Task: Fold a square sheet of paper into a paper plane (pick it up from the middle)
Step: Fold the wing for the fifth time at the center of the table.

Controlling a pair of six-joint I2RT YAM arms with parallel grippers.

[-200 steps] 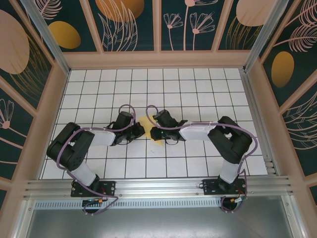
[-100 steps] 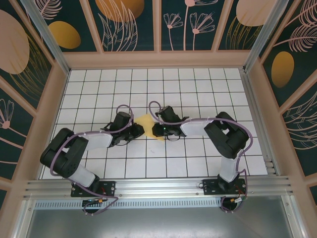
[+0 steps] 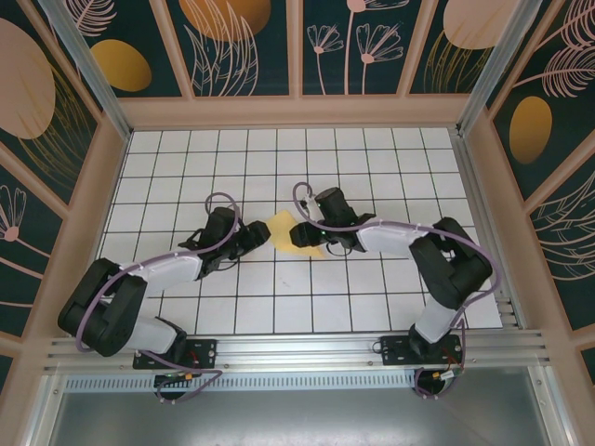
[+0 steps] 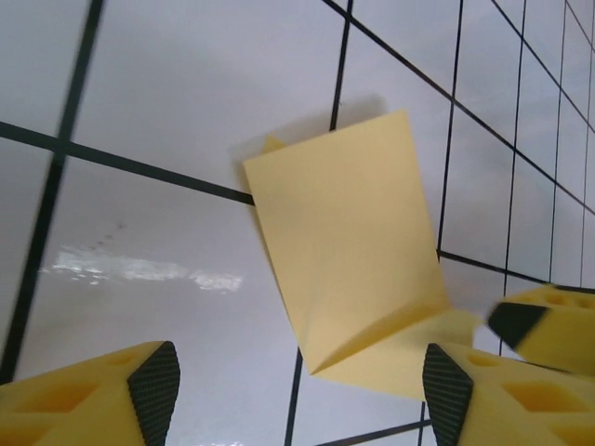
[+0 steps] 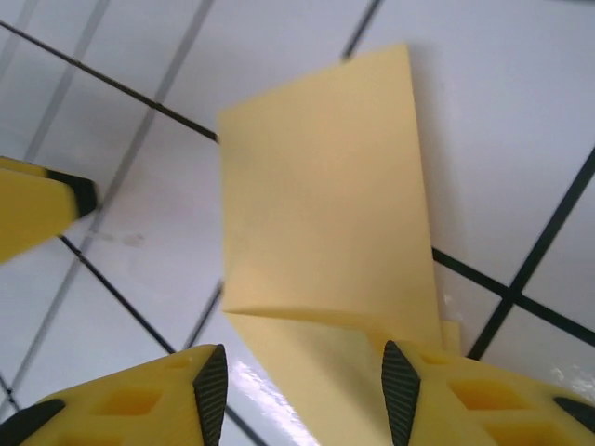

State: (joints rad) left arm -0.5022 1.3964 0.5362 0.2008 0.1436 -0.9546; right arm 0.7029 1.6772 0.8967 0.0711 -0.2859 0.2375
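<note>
The square sheet of paper lies on the tiled table as a creased pale-yellow piece with one flap folded over. In the left wrist view the paper sits ahead of my left gripper, which is open, and the folded corner reaches down between its fingertips. My right gripper is open too, with the lower flap of the paper running between its pads. In the top view the left gripper is at the paper's left edge and the right gripper at its right edge.
The white grid-tiled table is walled by wooden-framed patterned panels. A metal rail runs along the near edge over the arm bases. The right gripper's yellow finger shows in the left wrist view, and the left gripper's finger shows in the right wrist view.
Both grippers have shifted toward the far side and drawn apart, the left one leftward and the right one rightward. More of the yellow paper shows between them now.
</note>
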